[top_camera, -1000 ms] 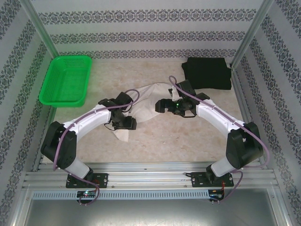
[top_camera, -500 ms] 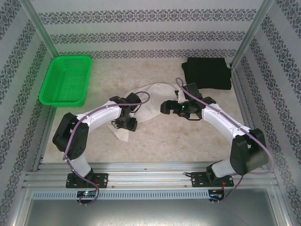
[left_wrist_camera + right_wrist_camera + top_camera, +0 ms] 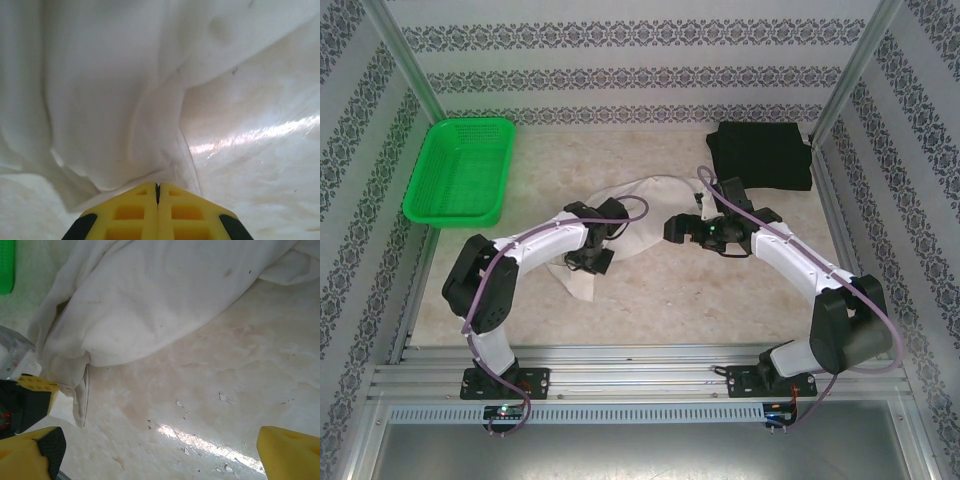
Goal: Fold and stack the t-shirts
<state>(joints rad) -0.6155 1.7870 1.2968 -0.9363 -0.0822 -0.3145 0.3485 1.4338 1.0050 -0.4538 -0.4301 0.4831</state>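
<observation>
My left claw pinches white shirt edge; right claw spread over bench. I'd grip nearest hem, stretch flat.

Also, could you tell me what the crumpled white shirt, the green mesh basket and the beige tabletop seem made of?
The crumpled white shirt looks like soft matte cloth: it drapes in folds. The green mesh basket looks like moulded plastic, given gridded walls. The beige tabletop seems glossy, marbled, perhaps laminate: glare shows.
</observation>
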